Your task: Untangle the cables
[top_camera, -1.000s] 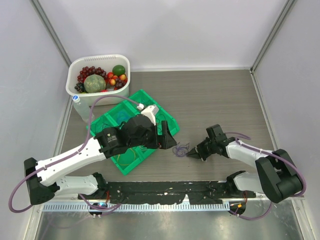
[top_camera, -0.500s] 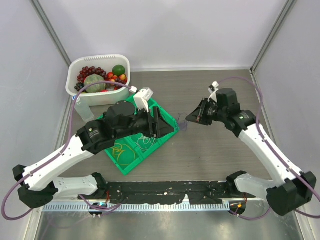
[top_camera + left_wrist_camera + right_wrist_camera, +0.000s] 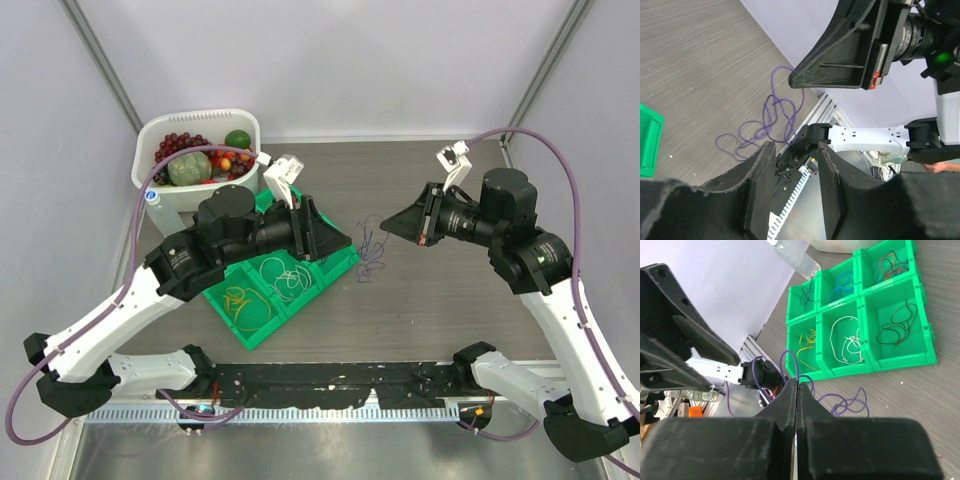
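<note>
1. Six little boxes in the green tray already have wires in them, and they look sorted by colour. I see white wires, yellow wires, blue wires and black wires. One box has orange mixed with dark ones, and one has dark wires whose colour I cannot make out.
2. Most of the job looks done to me.
3. One knot is left: the purple cable. It is out of the tray, between my two arms, just beside the tray's right edge.
4. My right jaws are squeezed tight on the top of the purple cable and hold it up. Its lower loops hang in the air above the bench.
5. My left jaws are apart with nothing in them. They point at the hanging tangle from close by, and I see a gap between them and it.
6. The purple cable is thin, bendy and smooth. It curls in several round loops that cross over each other, so I think it is not free yet.
7. The tray is hard, shiny plastic with straight walls. The bench is grey with fine lines like wood. The jaws are black and look a bit rough.
8. What is left, I think, is to pull those loops apart and put the purple cable away.
</note>
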Robot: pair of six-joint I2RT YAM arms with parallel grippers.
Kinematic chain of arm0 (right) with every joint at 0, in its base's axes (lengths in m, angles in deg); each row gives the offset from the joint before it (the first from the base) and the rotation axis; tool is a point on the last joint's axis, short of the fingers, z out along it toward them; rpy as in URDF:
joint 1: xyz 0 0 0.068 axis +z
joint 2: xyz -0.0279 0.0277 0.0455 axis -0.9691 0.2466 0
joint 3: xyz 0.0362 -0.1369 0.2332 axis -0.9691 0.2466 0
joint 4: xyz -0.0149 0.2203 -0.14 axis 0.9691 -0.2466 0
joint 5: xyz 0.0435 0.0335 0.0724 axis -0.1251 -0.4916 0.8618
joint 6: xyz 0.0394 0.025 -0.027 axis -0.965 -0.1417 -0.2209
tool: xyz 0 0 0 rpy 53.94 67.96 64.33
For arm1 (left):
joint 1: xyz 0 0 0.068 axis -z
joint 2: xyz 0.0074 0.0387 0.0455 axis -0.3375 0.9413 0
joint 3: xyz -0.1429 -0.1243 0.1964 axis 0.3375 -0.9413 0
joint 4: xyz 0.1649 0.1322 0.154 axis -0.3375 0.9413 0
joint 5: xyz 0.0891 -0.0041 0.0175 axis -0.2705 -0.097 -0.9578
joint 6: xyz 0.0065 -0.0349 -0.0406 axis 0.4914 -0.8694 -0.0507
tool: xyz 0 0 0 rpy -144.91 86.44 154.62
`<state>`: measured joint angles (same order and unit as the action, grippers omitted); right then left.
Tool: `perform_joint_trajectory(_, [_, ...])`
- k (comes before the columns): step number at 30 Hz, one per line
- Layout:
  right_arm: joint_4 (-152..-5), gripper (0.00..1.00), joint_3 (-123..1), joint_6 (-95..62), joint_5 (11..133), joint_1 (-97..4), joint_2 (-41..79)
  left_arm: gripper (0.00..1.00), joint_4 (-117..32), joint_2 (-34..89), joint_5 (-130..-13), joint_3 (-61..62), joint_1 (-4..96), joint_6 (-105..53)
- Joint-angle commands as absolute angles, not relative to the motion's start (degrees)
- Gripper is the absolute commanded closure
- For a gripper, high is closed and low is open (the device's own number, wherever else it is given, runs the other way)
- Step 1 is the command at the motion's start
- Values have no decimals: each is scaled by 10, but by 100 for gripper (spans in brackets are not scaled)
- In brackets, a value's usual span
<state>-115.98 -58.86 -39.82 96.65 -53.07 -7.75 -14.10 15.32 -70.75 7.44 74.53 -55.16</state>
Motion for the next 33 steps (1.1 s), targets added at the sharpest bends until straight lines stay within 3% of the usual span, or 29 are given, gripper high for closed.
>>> perform_joint_trajectory(1, [-1165, 99, -635, -391, 996, -530, -77, 60, -186, 141, -680, 69, 743, -536])
perform_joint_trajectory(7, [-1117, 99, -645, -446, 1032, -530, -76, 65, -239, 94, -684, -13, 743, -547])
perform_joint_trajectory(12, [-1083, 99, -651, -477, 1059, -529, -69, 54, -257, 67, -721, -61, 742, -542])
perform_joint_trajectory(16, [-1042, 99, -652, -506, 1086, -530, -65, 61, -259, 52, -734, -97, 742, -516])
perform_joint_trajectory(22, [-1009, 99, -650, -530, 1102, -530, -67, 47, -298, 46, -722, -132, 742, -521])
perform_joint_trajectory(27, [-992, 99, -639, -543, 1106, -529, -72, 45, -364, 76, -660, -137, 743, -544])
perform_joint_trajectory(33, [-981, 99, -641, -553, 1114, -529, -72, 45, -381, 95, -691, -128, 742, -545])
